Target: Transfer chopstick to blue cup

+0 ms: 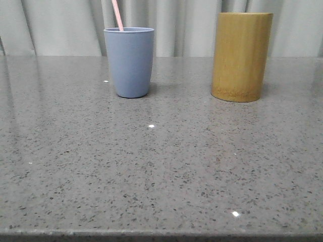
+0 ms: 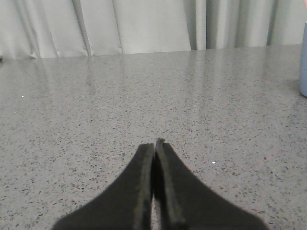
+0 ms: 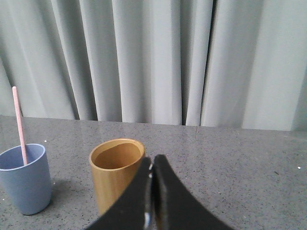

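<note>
You see the chopstick (image 1: pixel 117 15) standing in the blue cup (image 1: pixel 129 62), leaning against its rim (only the upper part shows). The bamboo cylinder (image 1: pixel 240 56) stands well apart on the speckled grey surface (image 1: pixel 161 166). Your left pincer (image 2: pixel 154 148) is clenched on nothing; your right pincer (image 3: pixel 152 165) is likewise clenched, short of the cylinder.
</note>
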